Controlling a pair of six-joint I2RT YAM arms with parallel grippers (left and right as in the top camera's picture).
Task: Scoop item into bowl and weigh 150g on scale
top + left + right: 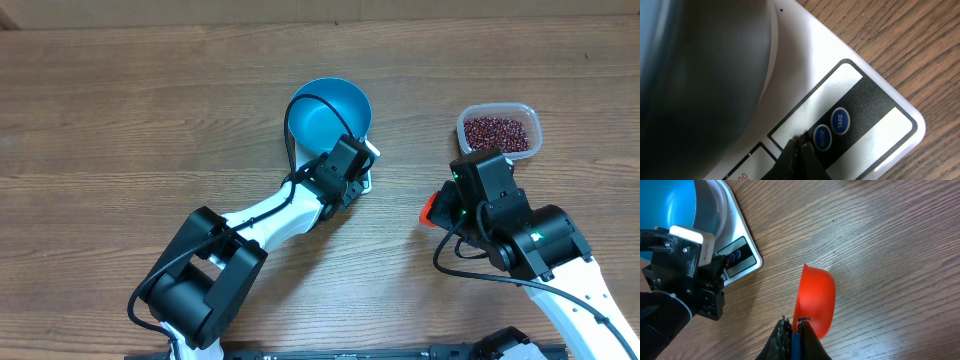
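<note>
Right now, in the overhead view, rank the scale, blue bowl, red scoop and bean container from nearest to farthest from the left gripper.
1. scale, under the left gripper
2. blue bowl, just beyond, on the scale
3. red scoop, off to the right
4. bean container, farthest right

My left arm (270, 215) stretches forward and rightward over the worktop, with the left gripper (799, 144) pinched fully together and its tips angled down. My right arm (540, 245) folds in from the right side, and the right gripper (791, 325) clamps tight on the red scoop (815, 300), pointing left.
</note>
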